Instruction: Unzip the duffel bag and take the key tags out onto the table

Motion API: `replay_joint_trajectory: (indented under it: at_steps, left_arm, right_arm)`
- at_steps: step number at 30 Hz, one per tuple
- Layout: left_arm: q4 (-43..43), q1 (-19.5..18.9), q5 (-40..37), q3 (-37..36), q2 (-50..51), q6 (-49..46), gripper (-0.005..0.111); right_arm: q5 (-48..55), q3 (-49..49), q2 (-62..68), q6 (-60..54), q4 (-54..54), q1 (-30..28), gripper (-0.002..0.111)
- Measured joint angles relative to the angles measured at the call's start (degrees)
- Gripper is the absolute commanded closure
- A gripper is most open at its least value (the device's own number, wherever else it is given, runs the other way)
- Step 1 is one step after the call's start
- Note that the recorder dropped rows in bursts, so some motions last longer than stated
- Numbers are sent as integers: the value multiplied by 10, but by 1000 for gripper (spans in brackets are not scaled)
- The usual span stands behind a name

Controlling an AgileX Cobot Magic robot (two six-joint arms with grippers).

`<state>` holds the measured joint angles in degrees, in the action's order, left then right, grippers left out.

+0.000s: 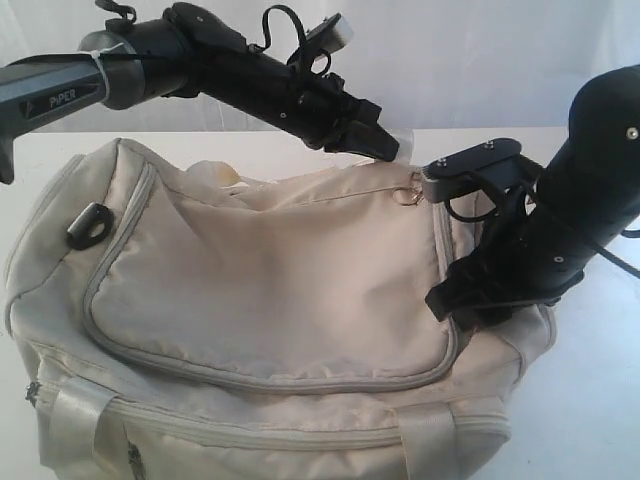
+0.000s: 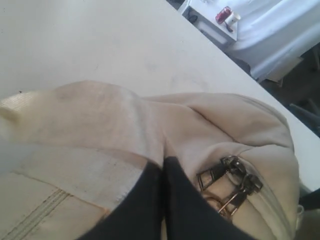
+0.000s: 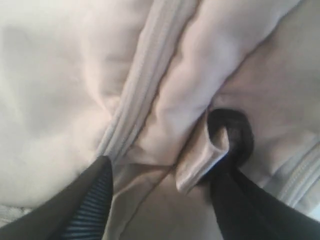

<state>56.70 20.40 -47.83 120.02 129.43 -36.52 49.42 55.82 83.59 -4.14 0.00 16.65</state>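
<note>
My left end effector is clenched. Its two black fingers press flat against each other with no gap showing. The tips meet the cream fabric along the top of the duffel bag. I cannot tell whether a fold of cloth is caught between them. Just beside those fingers lie two grey metal zipper pulls, close together at the bag's rounded end.

My right end effector is released, its fingers spread wide with only the bag's surface in the space between them. Across that space runs a zipper seam. Next to it, a shiny cream strap loop threads through a black D-ring, which sits just beside one finger. In the exterior view this end effector is low against the bag's right end, below the zipper pulls, while the left one comes in from the upper left to the bag's top edge.

The bag lies on the white worktop and fills most of the exterior view. A large pocket, outlined by a curved grey zipper, faces the camera. A black buckle sits at the pocket's upper left corner. A second zipper runs along the bag's lower edge, crossed by pale straps. Bare worktop shows beyond the bag's far side and to its right.
</note>
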Motion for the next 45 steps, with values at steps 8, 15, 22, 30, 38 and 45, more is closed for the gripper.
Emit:
replay_joint_trajectory:
  at_steps: [8, 15, 22, 30, 38, 45]
  left_arm:
    - [-32, -11, -37, 3, -18, 17, 107]
    - [-35, -12, -44, 3, -20, 17, 107]
    - [-35, -12, -45, 3, -20, 18, 107]
    - [-35, -12, -45, 3, -20, 18, 107]
    - [-35, -12, -45, 3, -20, 18, 107]
    - [-37, -12, -46, 3, -20, 18, 107]
  right_arm:
    - [-93, 18, -91, -18, 0, 0, 54]
    - [-226, 22, -111, -156, 7, 7, 54]
    - [-249, 22, -28, -321, 9, 31, 54]
    - [-302, 22, 19, -393, 0, 51, 54]
    - [-297, 22, 58, -399, -36, 51, 80]
    - [-301, 22, 57, -328, -80, 51, 108]
